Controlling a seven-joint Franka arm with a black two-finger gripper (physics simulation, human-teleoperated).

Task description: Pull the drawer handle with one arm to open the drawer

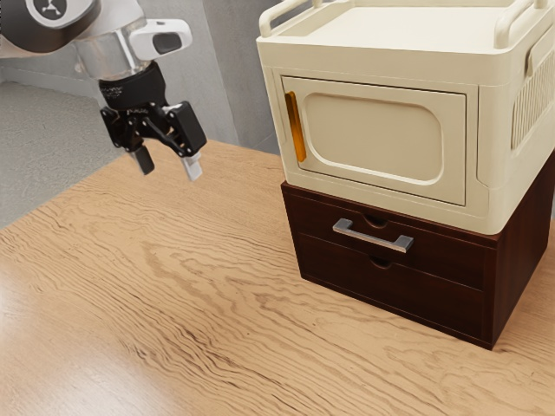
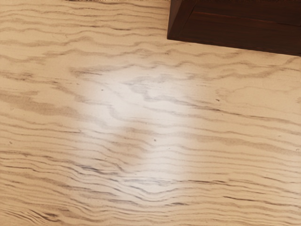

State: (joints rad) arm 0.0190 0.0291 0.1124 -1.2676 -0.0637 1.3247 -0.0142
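Observation:
My gripper [image 1: 168, 172] hangs above the table at the exterior view's upper left, its two fingers apart with nothing between them. Well away from it, towards the exterior view's right, stands a dark brown drawer unit [image 1: 390, 299]. A silver bar handle [image 1: 371, 237] is fixed to its upper drawer, and both drawer fronts look flush with the body. In the wrist view the dark unit's lower corner [image 2: 235, 33] is visible beyond bare wood.
A cream cabinet [image 1: 377, 65] with an orange door handle [image 1: 296, 126] sits on top of the drawer unit. Light wood tabletop [image 1: 173, 295] stretches between my gripper and the unit. Grey walls stand behind.

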